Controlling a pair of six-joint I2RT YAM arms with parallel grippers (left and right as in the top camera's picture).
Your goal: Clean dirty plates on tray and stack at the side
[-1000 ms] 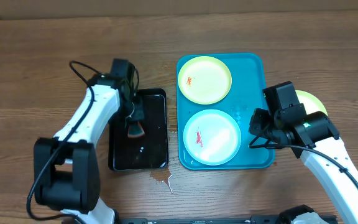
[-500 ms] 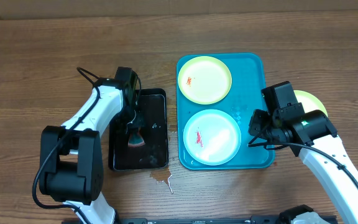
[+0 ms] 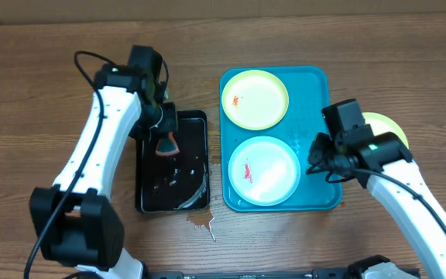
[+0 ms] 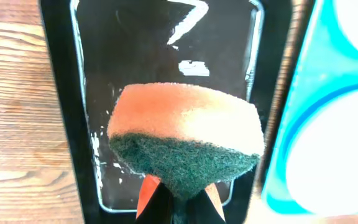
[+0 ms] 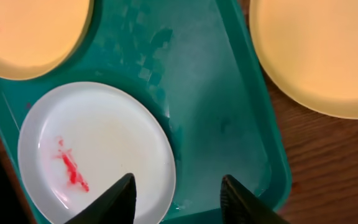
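Observation:
The turquoise tray [image 3: 316, 85] holds a yellow-green plate [image 3: 255, 99] with a small red smear at the far end. A pale blue plate [image 3: 264, 170] with a red smear lies at the near end. Another yellow-green plate [image 3: 385, 126] lies on the table right of the tray, partly hidden by my right arm. My left gripper [image 3: 165, 138] is shut on an orange and green sponge [image 4: 185, 137] above the black tray [image 3: 192, 194]. My right gripper [image 5: 179, 186] is open and empty over the blue plate's [image 5: 92, 149] right edge and the bare tray floor [image 5: 216, 93].
The black tray [image 4: 61, 93] holds shallow water with white flecks. A small wet spill [image 3: 204, 225] lies on the wooden table just in front of it. The turquoise tray's edge [image 4: 297, 106] sits close to the black tray's right side.
My left gripper has lifted the sponge and moved it toward the far end of the black tray. My right gripper has shifted slightly left over the turquoise tray.

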